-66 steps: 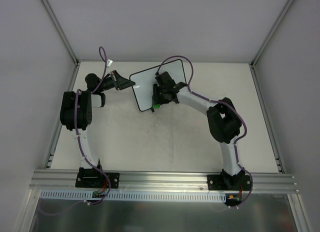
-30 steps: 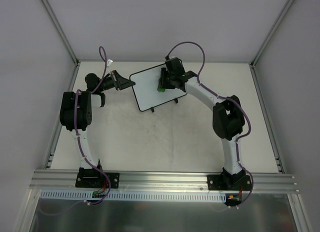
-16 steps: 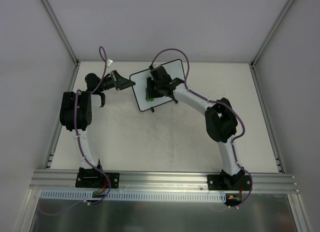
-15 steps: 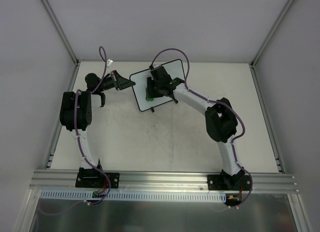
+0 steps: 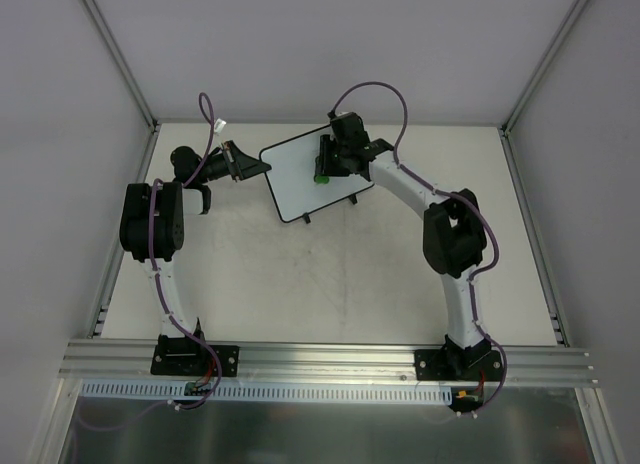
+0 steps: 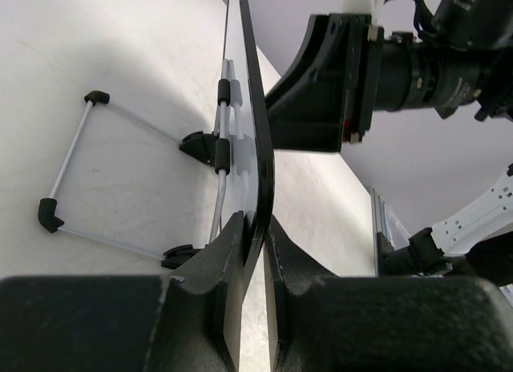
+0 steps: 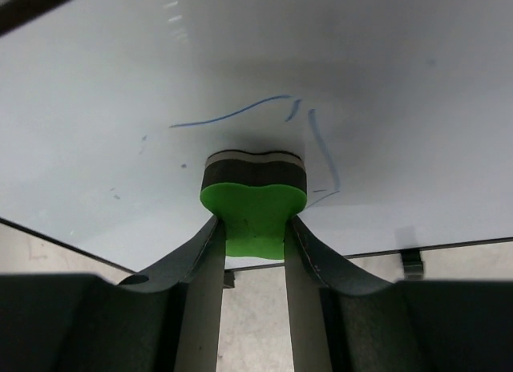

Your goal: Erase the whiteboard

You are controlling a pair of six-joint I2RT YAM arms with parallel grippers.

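Two grippers share the wiping step. The left gripper (image 6: 255, 226) pinches the left edge of the small black-rimmed white whiteboard (image 5: 295, 184), which stands at the far middle of the table (image 5: 330, 284). The right gripper (image 7: 255, 228) clamps a green foam eraser block (image 7: 253, 205) against the board's face. Thin blue pen lines (image 7: 232, 113) show just past the eraser, so the next stroke should probably sweep over them.

The left gripper (image 6: 255, 228) has its fingers (image 6: 228, 264) pinching the whiteboard (image 6: 256, 123) by its black rim, the board running edge-on toward 12 o'clock. Its wire stand (image 6: 72, 151) rests on the desk (image 6: 120, 43) at 9 o'clock.
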